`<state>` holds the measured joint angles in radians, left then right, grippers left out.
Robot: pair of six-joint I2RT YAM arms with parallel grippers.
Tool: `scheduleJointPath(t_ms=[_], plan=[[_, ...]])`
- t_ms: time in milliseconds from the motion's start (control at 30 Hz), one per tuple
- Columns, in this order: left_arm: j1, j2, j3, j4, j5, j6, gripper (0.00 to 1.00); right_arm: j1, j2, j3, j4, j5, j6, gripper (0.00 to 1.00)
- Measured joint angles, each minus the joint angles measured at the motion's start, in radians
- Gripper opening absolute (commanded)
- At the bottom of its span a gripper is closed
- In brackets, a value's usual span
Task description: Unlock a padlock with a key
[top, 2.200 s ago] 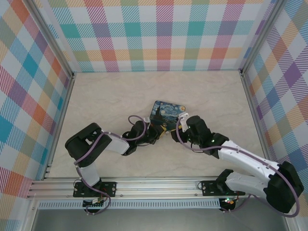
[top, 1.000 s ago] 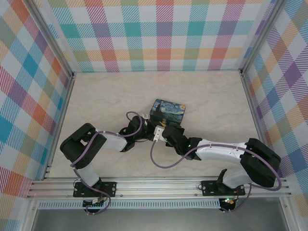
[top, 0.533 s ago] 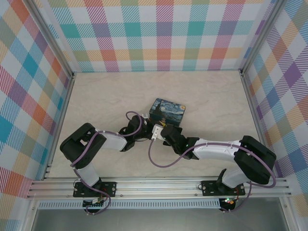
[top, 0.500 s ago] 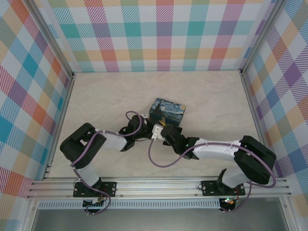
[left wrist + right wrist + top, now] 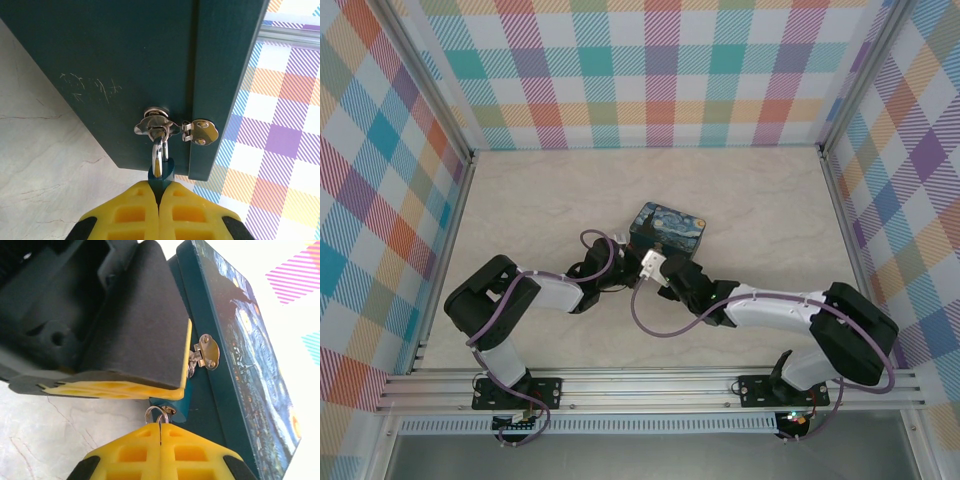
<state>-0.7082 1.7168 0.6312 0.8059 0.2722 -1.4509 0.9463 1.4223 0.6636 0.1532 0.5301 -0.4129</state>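
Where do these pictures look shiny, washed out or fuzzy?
Left wrist view: glare on the silvery shackle and hasp, yellow fingers slightly soft. Right wrist view: the tin's painted lid blurs, background washed out white, key ring sharp. Top view: even light, soft shadows.

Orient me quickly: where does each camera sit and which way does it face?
Top external: above and behind the bases, looking down on the table; left arm and right arm meet at the tin.
Left wrist: looks along the left gripper, shut on the padlock hanging from the tin's hasp.
Right wrist: looks past the shut right gripper at the padlock and the left gripper's finger.
Shared: both wrist views show padlock, hasp, tin.
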Motion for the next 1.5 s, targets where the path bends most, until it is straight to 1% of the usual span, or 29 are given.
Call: scheduleJointPath(t_ms=[267, 467, 533, 600, 667, 733, 800, 833, 933, 1067, 1233, 1267, 1367, 1433, 1500], plan=[[0.0, 0.0, 0.0, -0.011, -0.005, 0.0, 0.0, -0.076, -0.019, 0.0, -0.02, -0.175, 0.192, 0.0], [0.0, 0.0, 0.0, -0.022, -0.011, 0.0, 0.0, -0.102, -0.019, 0.0, -0.026, -0.24, 0.253, 0.0], [0.0, 0.0, 0.0, -0.022, -0.011, 0.0, 0.0, -0.106, -0.022, 0.0, -0.03, -0.243, 0.254, 0.04], [0.0, 0.0, 0.0, -0.022, -0.011, 0.0, 0.0, -0.109, -0.028, 0.0, -0.039, -0.243, 0.251, 0.1], [-0.001, 0.0, 0.0, -0.022, -0.008, 0.0, 0.0, -0.118, -0.038, -0.003, -0.043, -0.242, 0.246, 0.22], [-0.002, 0.0, 0.0, -0.022, -0.004, 0.0, 0.0, -0.123, -0.052, -0.008, -0.044, -0.236, 0.231, 0.33], [-0.003, -0.001, 0.0, -0.023, -0.003, 0.0, 0.0, -0.125, -0.072, -0.013, -0.051, -0.224, 0.211, 0.38], [-0.003, -0.002, 0.0, -0.023, -0.003, 0.0, 0.0, -0.126, -0.084, -0.016, -0.054, -0.222, 0.201, 0.43], [-0.003, -0.007, 0.0, -0.023, -0.003, -0.005, 0.0, -0.127, -0.129, -0.032, -0.058, -0.206, 0.161, 0.5], [-0.002, -0.021, 0.0, -0.03, -0.003, -0.016, 0.0, -0.114, -0.175, -0.041, -0.062, -0.155, 0.064, 0.57], [0.005, -0.042, 0.0, -0.045, 0.0, -0.024, 0.0, -0.035, -0.162, -0.043, -0.038, -0.04, -0.075, 0.7], [0.006, -0.045, 0.0, -0.046, 0.0, -0.026, 0.0, -0.015, -0.152, -0.045, -0.023, -0.013, -0.106, 0.71], [0.011, -0.054, 0.0, -0.046, 0.008, -0.027, 0.0, 0.029, -0.119, -0.052, 0.012, 0.044, -0.181, 0.71], [0.014, -0.058, 0.0, -0.046, 0.011, -0.027, 0.0, 0.046, -0.104, -0.058, 0.027, 0.064, -0.214, 0.7], [0.017, -0.063, 0.0, -0.048, 0.017, -0.027, 0.0, 0.049, -0.086, -0.058, 0.043, 0.082, -0.24, 0.66]])
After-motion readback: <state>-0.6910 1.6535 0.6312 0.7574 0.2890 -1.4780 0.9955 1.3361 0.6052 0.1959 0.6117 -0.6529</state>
